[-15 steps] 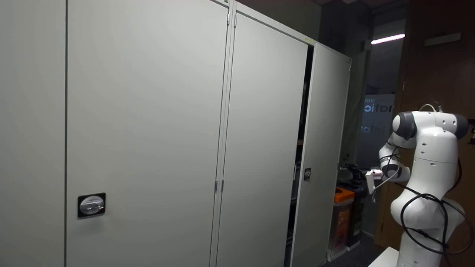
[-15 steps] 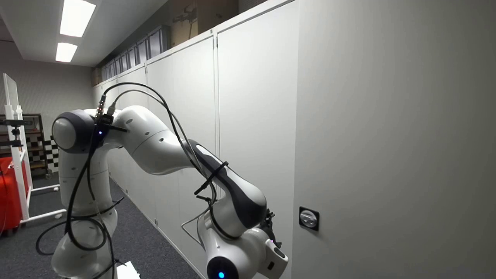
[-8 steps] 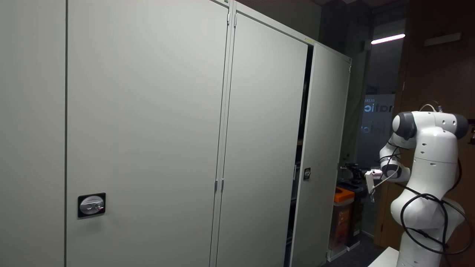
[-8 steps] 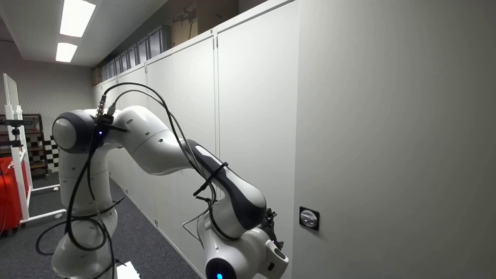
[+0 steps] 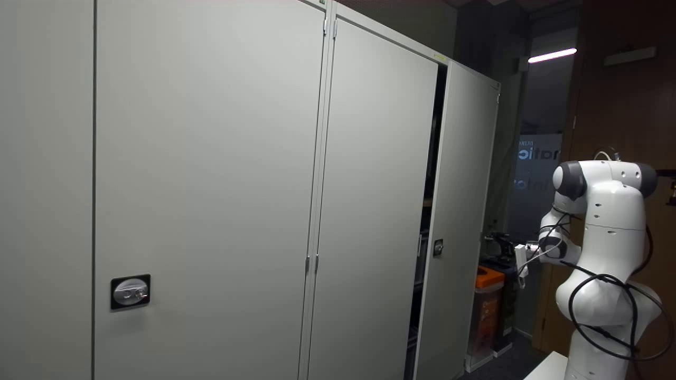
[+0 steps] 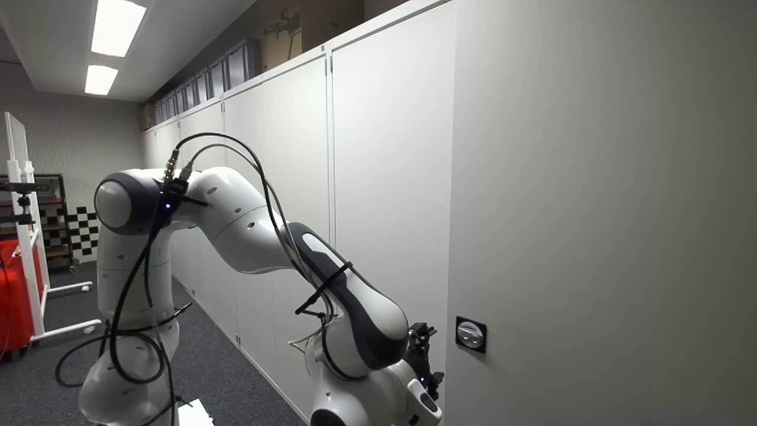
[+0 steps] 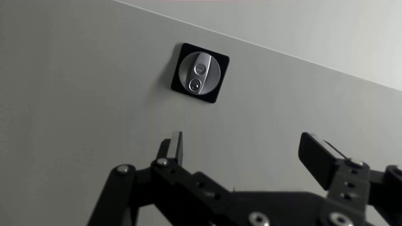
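My gripper [image 7: 241,141] stands open in the wrist view, nothing between its black pads [image 7: 317,157]. Beyond the fingertips is a silver turn handle [image 7: 200,73] on a black square plate, set in a grey cabinet door [image 7: 94,94]. The gripper is apart from it. In an exterior view the dark gripper [image 6: 427,355] is just left of the handle [image 6: 471,335], partly hidden by the arm's wrist. From the opposite side, the gripper [image 5: 501,246] appears right of a door [image 5: 462,200] standing ajar, its handle [image 5: 438,247] near the edge. A dark gap with shelves shows beside that door.
A second handle [image 5: 130,292] is on a nearer, closed door. Behind the gripper stands a bin with an orange lid [image 5: 489,277]. Black cables [image 6: 260,171] loop along the arm. A white wheeled frame [image 6: 29,266] and a red object [image 6: 15,302] are at far left.
The arm has shifted slightly, its elbow a little lower. The gripper has moved a short way toward the cabinet and shows more from behind the wrist. The doors and handles look unmoved.
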Robot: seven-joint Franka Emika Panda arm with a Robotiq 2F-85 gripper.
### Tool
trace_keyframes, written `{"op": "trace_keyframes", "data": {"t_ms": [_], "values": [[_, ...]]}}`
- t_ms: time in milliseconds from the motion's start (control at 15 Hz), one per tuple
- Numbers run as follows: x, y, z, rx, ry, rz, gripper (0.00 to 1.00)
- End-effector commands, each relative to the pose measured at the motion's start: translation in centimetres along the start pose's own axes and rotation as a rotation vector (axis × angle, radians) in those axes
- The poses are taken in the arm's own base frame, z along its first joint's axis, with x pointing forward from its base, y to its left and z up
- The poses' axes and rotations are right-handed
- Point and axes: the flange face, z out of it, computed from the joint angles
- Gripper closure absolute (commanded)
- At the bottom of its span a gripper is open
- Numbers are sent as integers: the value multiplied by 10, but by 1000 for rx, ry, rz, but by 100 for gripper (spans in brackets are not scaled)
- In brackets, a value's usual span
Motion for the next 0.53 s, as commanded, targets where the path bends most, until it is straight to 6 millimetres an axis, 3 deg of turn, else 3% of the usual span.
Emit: {"op": "trace_keyframes", "data": {"t_ms": [0,467], "values": [[-3,6,11,20,52,28,0],[-17,12,40,96,82,78,0]]}}
